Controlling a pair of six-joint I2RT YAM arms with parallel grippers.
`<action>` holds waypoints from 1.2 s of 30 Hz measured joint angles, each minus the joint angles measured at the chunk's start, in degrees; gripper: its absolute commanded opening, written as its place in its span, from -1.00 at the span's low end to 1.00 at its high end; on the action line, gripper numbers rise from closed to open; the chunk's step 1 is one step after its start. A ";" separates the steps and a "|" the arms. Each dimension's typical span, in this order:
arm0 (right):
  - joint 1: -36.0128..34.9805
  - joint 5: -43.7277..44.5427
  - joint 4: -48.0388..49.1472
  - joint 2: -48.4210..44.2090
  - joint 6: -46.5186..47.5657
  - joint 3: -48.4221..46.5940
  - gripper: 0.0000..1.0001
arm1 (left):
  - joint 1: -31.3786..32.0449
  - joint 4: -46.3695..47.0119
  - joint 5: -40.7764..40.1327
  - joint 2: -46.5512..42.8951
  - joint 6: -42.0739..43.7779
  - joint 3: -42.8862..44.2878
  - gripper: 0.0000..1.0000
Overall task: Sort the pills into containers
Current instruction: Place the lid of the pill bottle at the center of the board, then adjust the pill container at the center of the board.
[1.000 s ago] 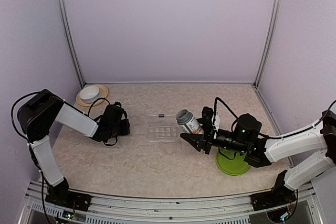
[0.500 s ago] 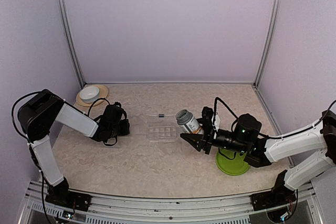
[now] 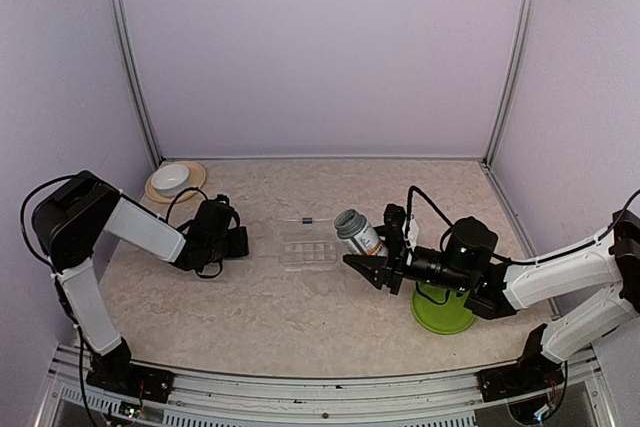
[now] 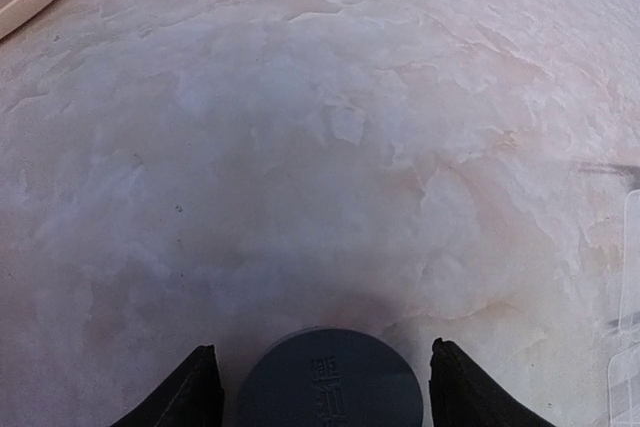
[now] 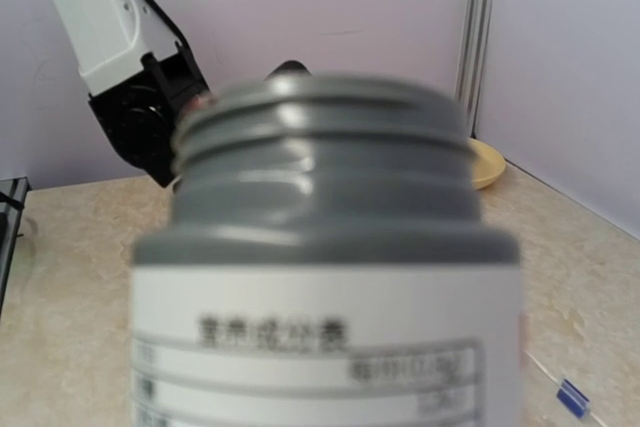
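Evidently sorting is barely beginning: the right gripper (image 3: 378, 245) is clamping the uncapped bottle (image 3: 352, 225) at the box's (image 3: 308, 253) three o'clock (no pills showing inside it). The left gripper (image 3: 240, 241) is standing open around the cap (image 4: 328, 387).

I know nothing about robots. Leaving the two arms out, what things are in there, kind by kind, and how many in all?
bottle: 1
grey cap: 1
clear compartment box: 1
white bowl: 1
tan plate: 1
green round object: 1
Total: 6
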State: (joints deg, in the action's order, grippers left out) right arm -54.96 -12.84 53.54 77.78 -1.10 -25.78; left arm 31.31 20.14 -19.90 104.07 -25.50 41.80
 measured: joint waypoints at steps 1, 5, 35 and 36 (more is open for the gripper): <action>0.00 0.00 0.02 0.00 -0.02 0.00 -1.00 | -0.09 -0.02 0.02 -0.24 0.00 -0.15 0.45; 0.00 0.02 0.02 0.00 -0.04 0.00 -1.00 | -0.17 -0.04 0.22 -1.79 -0.13 -0.92 0.56; 0.00 -0.17 -2.10 0.76 -2.60 0.02 -1.00 | 4.35 -12.57 13.53 3.41 10.45 17.81 0.85; 0.00 -0.17 -2.25 0.76 -2.60 0.00 -1.00 | 4.42 -13.00 13.51 3.65 10.51 18.10 0.84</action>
State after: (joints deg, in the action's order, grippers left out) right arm -54.96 -13.02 51.29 78.54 -3.70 -25.78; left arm 35.73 7.14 -6.39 107.72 -14.98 59.90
